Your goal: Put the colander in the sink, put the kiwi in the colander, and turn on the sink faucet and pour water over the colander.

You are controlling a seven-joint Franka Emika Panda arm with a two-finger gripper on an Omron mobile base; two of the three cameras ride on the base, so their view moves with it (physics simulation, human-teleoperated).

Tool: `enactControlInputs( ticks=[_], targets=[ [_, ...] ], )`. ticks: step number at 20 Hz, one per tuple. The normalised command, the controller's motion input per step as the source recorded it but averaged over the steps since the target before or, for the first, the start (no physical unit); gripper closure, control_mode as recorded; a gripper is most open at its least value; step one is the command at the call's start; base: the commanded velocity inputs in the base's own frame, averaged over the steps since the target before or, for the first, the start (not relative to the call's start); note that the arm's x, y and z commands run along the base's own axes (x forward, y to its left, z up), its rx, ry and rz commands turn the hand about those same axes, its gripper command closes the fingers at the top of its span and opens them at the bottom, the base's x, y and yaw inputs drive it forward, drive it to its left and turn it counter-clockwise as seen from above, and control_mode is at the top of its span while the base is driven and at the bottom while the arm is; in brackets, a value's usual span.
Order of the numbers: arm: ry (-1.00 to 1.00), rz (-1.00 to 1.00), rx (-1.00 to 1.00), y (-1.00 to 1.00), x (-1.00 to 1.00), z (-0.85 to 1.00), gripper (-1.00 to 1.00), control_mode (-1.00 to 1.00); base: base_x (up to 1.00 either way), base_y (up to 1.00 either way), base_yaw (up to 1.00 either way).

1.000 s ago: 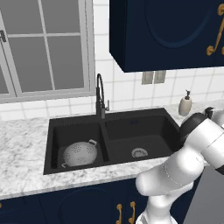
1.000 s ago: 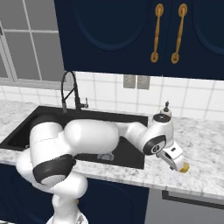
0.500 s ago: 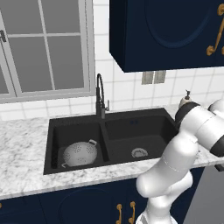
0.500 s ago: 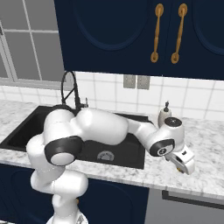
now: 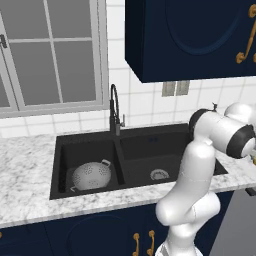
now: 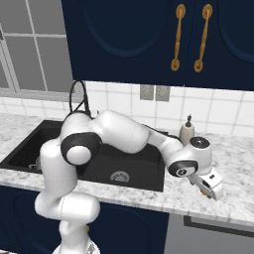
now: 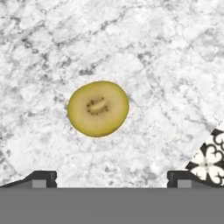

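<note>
From the left base view, the colander [image 5: 91, 175] is sitting in the left basin of the sink [image 5: 137, 145], beside the sink faucet [image 5: 115, 111]. Over the right base view's marble counter [image 6: 233, 163], the gripper [image 6: 212, 185] is hanging right of the sink. Under the hand camera, the kiwi [image 7: 98, 108] is lying on marble, fingertips [image 7: 41, 178] standing wide apart, touching nothing.
</note>
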Motion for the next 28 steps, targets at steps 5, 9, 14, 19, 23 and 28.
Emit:
enactControlInputs(
  ticks=[5, 9, 14, 19, 23, 28],
  targets=[
    [0.0, 0.01, 0.0, -0.07, 0.4, -0.15, -1.0, -1.0, 0.0, 0.0, 0.0],
    [0.0, 0.0, 0.0, -0.22, 0.14, -0.22, -1.0, -1.0, 0.0, 0.0, 0.0],
    [0.0, 0.0, 0.0, -0.19, 0.14, -0.23, -1.0, -1.0, 0.0, 0.0, 0.0],
    [0.0, 0.03, 0.0, -0.03, 0.13, -0.16, -1.0, -1.0, 0.0, 0.0, 0.0],
    [0.0, 0.04, 0.0, 0.04, 0.0, -0.12, 1.0, -1.0, 0.0, 0.0, 0.0],
    [0.0, 0.02, 0.0, 0.19, 0.01, -0.03, 1.0, -1.0, 0.0, 0.0, 0.0]
  ],
)
